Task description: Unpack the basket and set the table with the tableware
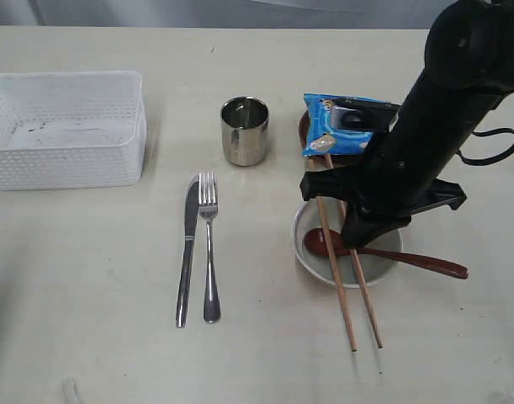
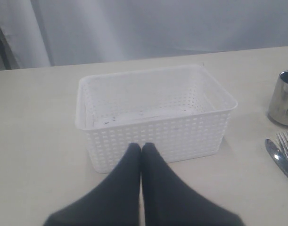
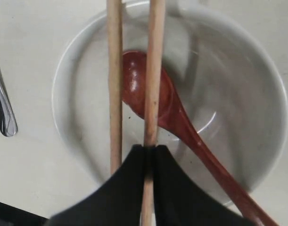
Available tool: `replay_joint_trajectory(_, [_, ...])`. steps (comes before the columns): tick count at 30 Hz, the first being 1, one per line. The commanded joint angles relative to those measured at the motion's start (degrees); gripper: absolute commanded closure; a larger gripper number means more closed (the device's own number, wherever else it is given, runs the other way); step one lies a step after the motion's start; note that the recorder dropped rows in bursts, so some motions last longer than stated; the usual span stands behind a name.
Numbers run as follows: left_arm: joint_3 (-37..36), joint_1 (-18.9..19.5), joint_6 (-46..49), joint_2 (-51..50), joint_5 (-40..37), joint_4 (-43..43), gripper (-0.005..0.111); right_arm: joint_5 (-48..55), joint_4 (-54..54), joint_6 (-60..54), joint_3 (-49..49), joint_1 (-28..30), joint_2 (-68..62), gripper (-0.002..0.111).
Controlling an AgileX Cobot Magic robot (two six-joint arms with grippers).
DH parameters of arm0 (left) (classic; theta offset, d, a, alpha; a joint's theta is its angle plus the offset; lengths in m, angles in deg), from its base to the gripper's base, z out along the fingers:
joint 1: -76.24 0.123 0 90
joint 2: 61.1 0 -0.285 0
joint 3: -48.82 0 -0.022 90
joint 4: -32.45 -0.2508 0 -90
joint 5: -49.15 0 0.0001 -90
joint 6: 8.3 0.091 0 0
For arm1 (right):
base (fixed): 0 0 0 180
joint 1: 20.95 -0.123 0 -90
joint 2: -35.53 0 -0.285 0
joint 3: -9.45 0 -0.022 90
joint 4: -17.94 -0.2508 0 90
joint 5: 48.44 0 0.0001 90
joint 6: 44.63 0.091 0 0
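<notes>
The white basket [image 1: 63,126] stands empty at the left; my left gripper [image 2: 142,147] hangs shut and empty well short of it. A steel cup [image 1: 244,129] is mid-table, with the knife [image 1: 188,248] and fork [image 1: 209,244] side by side below it. The cream bowl [image 1: 305,248] holds the red-brown spoon [image 1: 408,259], and two wooden chopsticks [image 1: 341,295] lie across it. My right gripper [image 3: 150,150] is shut on one chopstick [image 3: 155,70] over the bowl [image 3: 271,94]; the other chopstick [image 3: 114,70] lies free beside it. The brown plate [image 1: 304,126] shows only as an edge.
A blue chip bag [image 1: 345,124] lies on the brown plate behind the bowl. My right arm [image 1: 425,126] hides part of the bag and the bowl. A steel handle end [image 3: 4,117] lies beside the bowl. The cup [image 2: 283,99] stands to the basket's right.
</notes>
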Motion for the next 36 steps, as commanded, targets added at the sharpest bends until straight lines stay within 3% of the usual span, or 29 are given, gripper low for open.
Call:
replay_joint_trajectory(1, [-0.1,0.2,0.1,0.3,0.4,0.2,0.107,-0.3,0.0,-1.0,-0.2,0.0,0.0,0.109])
replay_joint_trajectory(16, [-0.1,0.2,0.1,0.3,0.4,0.2,0.107,-1.5,0.0,-1.0,-0.2,0.0,0.0,0.108])
replay_joint_trajectory(19, [-0.1,0.2,0.1,0.3,0.4,0.2,0.107,-1.4,0.0,-1.0,-0.2,0.0,0.0,0.099])
replay_joint_trajectory(24, [-0.1,0.2,0.1,0.3,0.4,0.2,0.107,-1.1,0.0,-1.0,-0.2,0.0,0.0,0.069])
replay_joint_trajectory(33, [-0.1,0.2,0.1,0.3,0.4,0.2,0.107,1.3,0.4,-1.1,2.9,0.1,0.2,0.069])
replay_joint_trajectory(35, [-0.1,0.2,0.1,0.3,0.4,0.2,0.107,2.4,0.2,-2.1,4.5,-0.2,0.2,0.067])
replay_joint_trajectory(36, [-0.1,0.2,0.1,0.3,0.4,0.2,0.107,3.2,0.1,-2.2,5.1,-1.2,0.2,0.06])
